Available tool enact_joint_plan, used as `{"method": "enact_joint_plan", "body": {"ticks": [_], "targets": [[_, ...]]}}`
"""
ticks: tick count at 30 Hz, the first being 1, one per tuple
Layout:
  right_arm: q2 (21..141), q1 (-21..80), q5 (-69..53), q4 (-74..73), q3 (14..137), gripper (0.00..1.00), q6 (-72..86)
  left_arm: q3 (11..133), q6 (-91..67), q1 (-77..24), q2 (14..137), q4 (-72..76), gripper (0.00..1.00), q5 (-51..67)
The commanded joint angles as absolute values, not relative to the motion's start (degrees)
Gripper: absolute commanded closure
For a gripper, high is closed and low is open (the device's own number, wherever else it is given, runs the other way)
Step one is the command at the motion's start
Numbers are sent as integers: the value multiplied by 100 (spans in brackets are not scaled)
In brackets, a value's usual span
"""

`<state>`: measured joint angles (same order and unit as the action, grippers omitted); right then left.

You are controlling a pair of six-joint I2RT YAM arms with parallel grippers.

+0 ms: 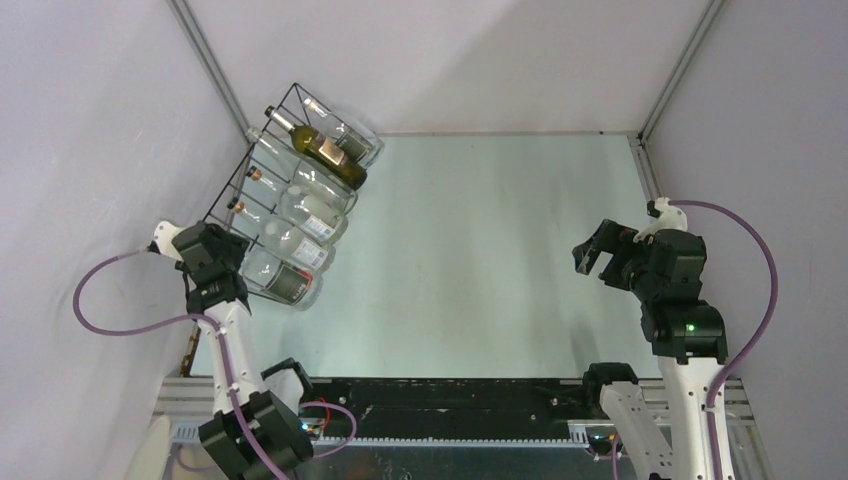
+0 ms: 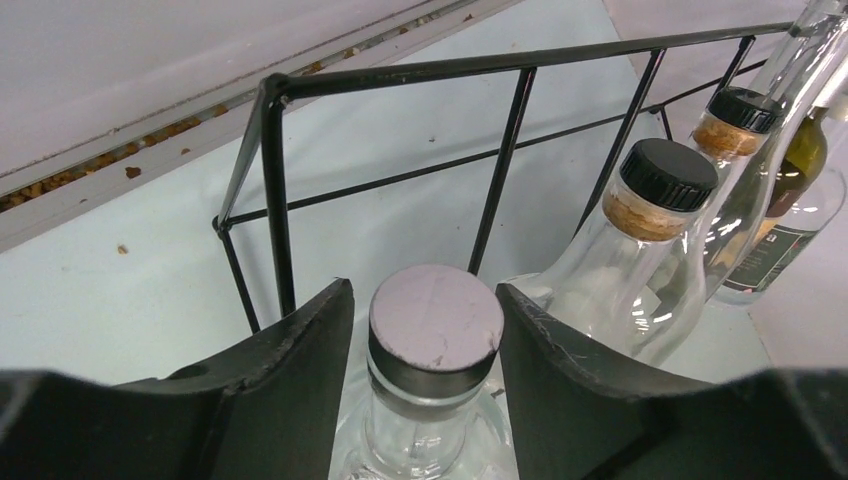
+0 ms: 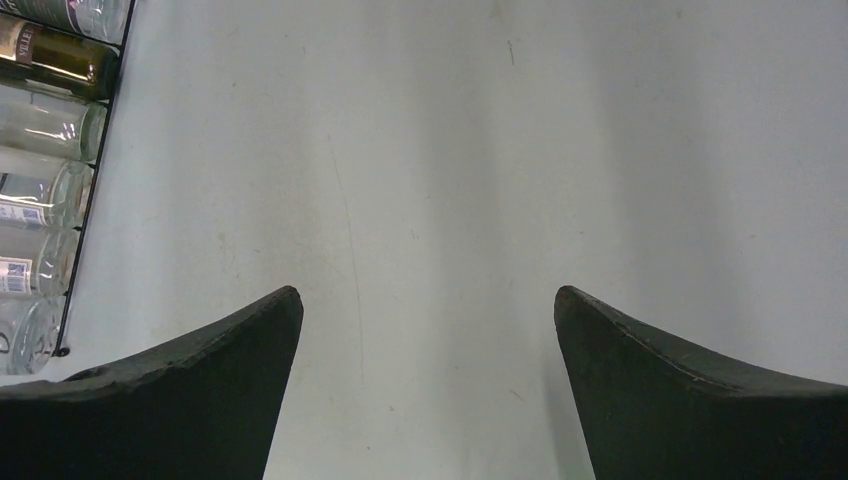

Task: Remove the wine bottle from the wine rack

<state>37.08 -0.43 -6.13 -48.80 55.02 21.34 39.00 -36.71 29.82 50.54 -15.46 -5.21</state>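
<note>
The black wire wine rack (image 1: 232, 178) stands at the far left, holding several bottles laid side by side. Most are clear glass; one is dark green (image 1: 330, 150). My left gripper (image 1: 238, 265) is at the rack's near end, at the neck of the nearest clear bottle (image 1: 288, 281). In the left wrist view its jaws (image 2: 424, 300) stand open on either side of that bottle's grey cap (image 2: 436, 318), the right finger (image 2: 560, 360) almost touching it and a narrow gap on the left. My right gripper (image 1: 592, 255) is open and empty over the table's right side, also seen in its wrist view (image 3: 428, 300).
Two clear bottles with black caps and cork collars (image 2: 665, 180) lie just right of the held-between cap. The rack's corner wires (image 2: 272, 180) stand right behind the cap. A wall and metal rail (image 1: 205, 50) run close behind the rack. The rack's edge (image 3: 95, 170) shows at the right wrist view's far left.
</note>
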Motion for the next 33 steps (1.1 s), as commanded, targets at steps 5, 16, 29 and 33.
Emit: {"method": "enact_joint_plan", "body": {"ticks": [5, 16, 29, 33], "targets": [[3784, -17, -687, -4806, 5511, 0, 2213, 4145, -3736, 3032, 5390, -1189, 43, -297], [3795, -17, -721, -4792, 5511, 0, 2239, 4210, -3650, 3032, 5320, -1321, 75, -199], [3821, -17, -728, -4823, 5511, 0, 2284, 4265, -3385, 3026, 4158, -1955, 100, -251], [3811, -15, -752, -4797, 5458, 0, 2300, 4220, -3344, 3024, 3630, -2130, 100, -197]]}}
